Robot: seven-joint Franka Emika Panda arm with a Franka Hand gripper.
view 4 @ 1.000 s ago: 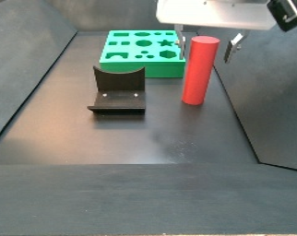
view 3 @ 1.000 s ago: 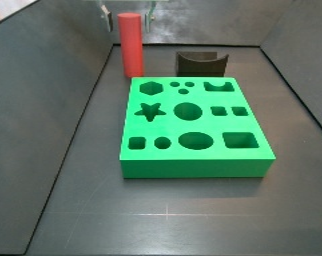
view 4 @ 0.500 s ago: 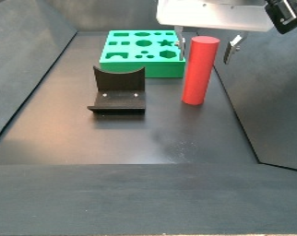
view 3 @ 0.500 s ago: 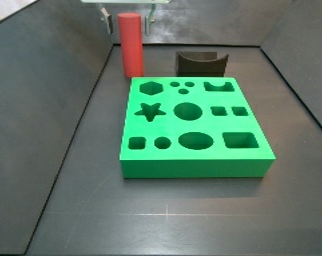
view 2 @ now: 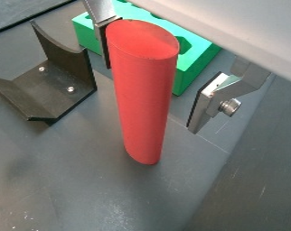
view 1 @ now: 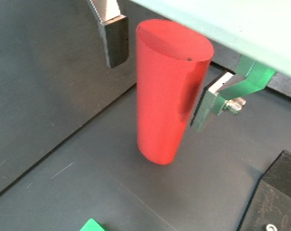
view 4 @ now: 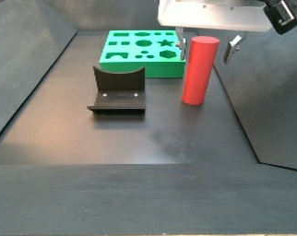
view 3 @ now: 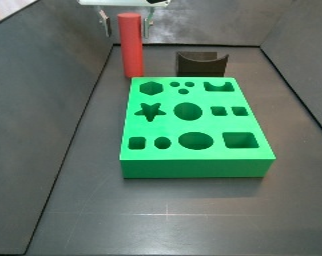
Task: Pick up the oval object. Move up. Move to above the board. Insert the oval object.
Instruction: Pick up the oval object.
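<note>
Gripper (view 1: 160, 68) has dropped lower over the oval object (view 2: 145, 90) since a second ago. Fingers (view 1: 113, 41) are spread apart either side of it, not clamped yet. Peg's upright on the worktop just behind the board (view 3: 197, 130), so the grab looks close.

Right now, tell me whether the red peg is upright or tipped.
Upright. The peg stands on end on the floor beside the board, the gripper around its top, jaws open and not touching it.

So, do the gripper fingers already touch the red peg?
Apart. In both wrist views the gripper straddles the oval object upright on the floor; a gap shows between one finger and it.
</note>
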